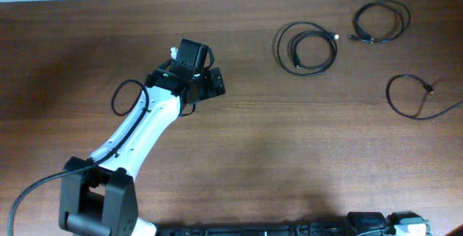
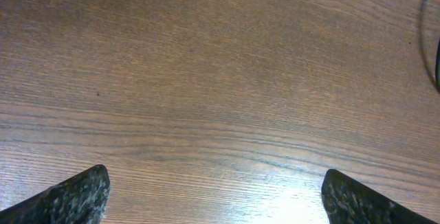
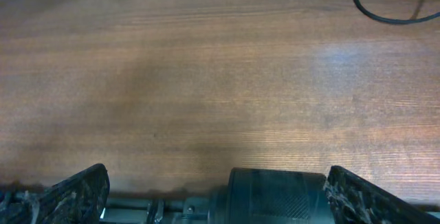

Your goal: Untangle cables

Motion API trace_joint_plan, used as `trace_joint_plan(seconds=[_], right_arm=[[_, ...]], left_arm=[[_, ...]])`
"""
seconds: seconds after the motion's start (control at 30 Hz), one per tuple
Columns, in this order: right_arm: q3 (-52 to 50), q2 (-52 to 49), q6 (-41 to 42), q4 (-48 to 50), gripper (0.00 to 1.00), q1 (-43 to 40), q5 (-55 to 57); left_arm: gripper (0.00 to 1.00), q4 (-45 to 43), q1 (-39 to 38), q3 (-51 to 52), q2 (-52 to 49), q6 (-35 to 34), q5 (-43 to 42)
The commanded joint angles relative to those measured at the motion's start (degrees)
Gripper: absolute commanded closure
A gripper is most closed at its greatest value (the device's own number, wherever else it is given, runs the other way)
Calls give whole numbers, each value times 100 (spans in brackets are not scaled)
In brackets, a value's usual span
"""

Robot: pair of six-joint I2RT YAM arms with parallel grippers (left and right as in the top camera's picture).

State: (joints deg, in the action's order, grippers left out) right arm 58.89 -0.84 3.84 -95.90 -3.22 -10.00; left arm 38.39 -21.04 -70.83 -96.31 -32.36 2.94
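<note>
Jaws: left jaws spread fully wide, nothing between them, over bare tabletop (image 1: 289, 156); right jaws equally spread and empty, to the right of the left jaws and much closer to the robot's edge.
Fingers: left fingers (image 2: 72, 198) and right fingers (image 3: 69, 195) are dark, matte and flecked grey like chopped-fibre composite, with blunt wedge tips.
Left arm (image 1: 145, 124): smooth white shell with black joints; a thick black wire (image 1: 118, 95) bows out at its side and is not part of the task.
Cables (image 1: 335, 39): three thin black cords, limp, with small plug ends; all lie flat to the right of the left jaws, well apart from them.
Double coil (image 1: 305, 48): nearest the left jaws, slightly farther from the robot; two rough rings, one inside the other.
Small coil (image 1: 380, 22): farther right, farthest from the robot; loose oval turns.
Open loop (image 1: 411, 97): farthest right, about level with the left jaws; a single loop with a tail running toward the tabletop's edge.
Separation: no cord touches or crosses another, as far as the overhead view shows.
Step (judged): cords already lie separated and neither arm is engaged; what remains, if anything, is opening out the coils.
Next move (judged): reach out over the table with the right jaws toward the cords, close on one strand only, and lift gently, since thin cord will likely slip and spring.
Tabletop: brown wood grain with fine streaks and a soft sheen.
</note>
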Motion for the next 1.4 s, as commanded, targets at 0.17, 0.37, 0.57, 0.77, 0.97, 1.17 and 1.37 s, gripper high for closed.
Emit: trace_joint_plan(seconds=[0.17,0.37,0.57,0.77,0.97,1.17,1.37], right_arm=[[-201,59,-35,11,1,24,9],[-201,59,-35,11,1,24,9],[-247,59,-66,2210,1,24,-557],[-1373,59,-1355,4927,1,24,-522],[-3482,59,-1351,7342,1,24,-525],[-4811,61,-1351,8275,1,20,-455],[-5681,61,-1565,8902,1,20,-435]], left_arm=[[1,9,20,-24,120,94,-20],[1,9,20,-24,120,94,-20],[1,9,20,-24,120,94,-20],[2,9,20,-24,120,94,-20],[1,9,15,-24,120,94,-20],[1,7,15,-24,120,94,-20],[1,9,15,-24,120,94,-20]])
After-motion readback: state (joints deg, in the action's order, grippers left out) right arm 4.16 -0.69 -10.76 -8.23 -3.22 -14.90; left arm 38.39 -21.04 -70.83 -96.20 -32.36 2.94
